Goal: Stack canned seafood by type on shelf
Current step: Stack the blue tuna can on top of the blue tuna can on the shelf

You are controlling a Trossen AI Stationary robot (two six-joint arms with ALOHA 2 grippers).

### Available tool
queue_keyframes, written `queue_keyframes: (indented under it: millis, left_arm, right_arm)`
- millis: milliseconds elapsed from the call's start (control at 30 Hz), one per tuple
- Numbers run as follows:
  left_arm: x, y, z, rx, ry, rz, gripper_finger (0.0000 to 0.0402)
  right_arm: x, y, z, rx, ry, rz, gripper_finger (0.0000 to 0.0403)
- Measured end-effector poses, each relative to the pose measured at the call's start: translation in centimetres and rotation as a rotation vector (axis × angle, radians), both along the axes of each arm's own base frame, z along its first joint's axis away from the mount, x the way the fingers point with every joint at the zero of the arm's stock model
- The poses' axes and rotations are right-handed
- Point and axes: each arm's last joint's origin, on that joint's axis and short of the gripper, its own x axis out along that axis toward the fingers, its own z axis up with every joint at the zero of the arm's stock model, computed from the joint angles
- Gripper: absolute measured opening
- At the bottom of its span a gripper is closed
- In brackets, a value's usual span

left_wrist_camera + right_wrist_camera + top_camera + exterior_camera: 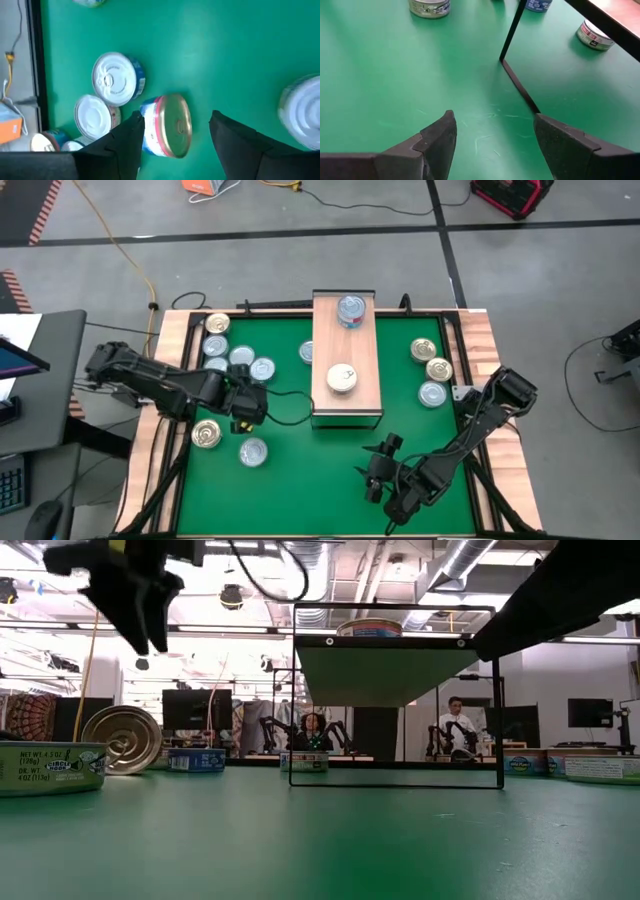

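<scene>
The shelf point(346, 360) stands mid-table, a light-wood plank on a thin black frame point(398, 780). On its top rest a blue-silver can point(350, 310) at the far end and a pale-topped can point(342, 378) nearer. Loose cans of seafood lie on the green mat on both sides. My left gripper point(247, 408) hangs open, well above the mat point(145, 635), over the left group. In the left wrist view a gold-topped can point(170, 125) shows below the gap between its fingers, tipped up on its edge. My right gripper point(375, 470) is open near the front edge, over bare mat point(495, 117).
Several cans cluster at the far left point(215, 345), with two more nearer point(206, 433) point(253, 451). One can point(307, 352) sits beside the shelf's left side. Three cans lie to the right point(432, 370). A black cable point(290, 395) loops above the mat. Wooden borders point(170, 380) edge the table.
</scene>
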Motion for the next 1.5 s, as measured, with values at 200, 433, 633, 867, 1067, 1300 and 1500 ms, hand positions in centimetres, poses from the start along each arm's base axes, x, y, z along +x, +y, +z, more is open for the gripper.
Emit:
queue_keyframes:
  millis: [200, 433, 633, 867, 1067, 1300, 1500]
  left_arm:
    - [-1.4, 3.1, -1.2, -0.074, -0.035, 0.124, 0.0243]
    - [-3.4, 7.1, -2.3, -0.201, -0.083, 0.289, 0.0279]
    - [-3.8, 9.1, -4.1, -0.316, -0.078, 0.321, 0.0315]
    - [-4.2, 9.8, -5.6, -0.369, -0.066, 0.305, 0.0334]
    - [-4.3, 9.8, -6.6, -0.417, -0.061, 0.289, 0.0326]
    - [-3.8, 9.9, -7.2, -0.406, -0.118, 0.227, 0.0234]
    - [-3.5, 9.8, -6.4, -0.460, -0.139, 0.198, 0.0190]
  right_arm:
    - [-0.2, 0.7, 0.1, 0.011, -0.017, 0.028, 0.0292]
    - [-0.2, 0.9, 0.2, 0.022, -0.031, 0.038, 0.0292]
    - [0.0, 1.0, 0.3, 0.021, -0.040, 0.049, 0.0292]
    - [0.0, 1.0, 0.3, 0.020, -0.040, 0.049, 0.0292]
    - [0.0, 1.0, 0.3, 0.019, -0.039, 0.051, 0.0292]
    - [0.0, 1.0, 0.3, 0.021, -0.040, 0.049, 0.0292]
    - [0.0, 1.0, 0.3, 0.021, -0.040, 0.049, 0.0292]
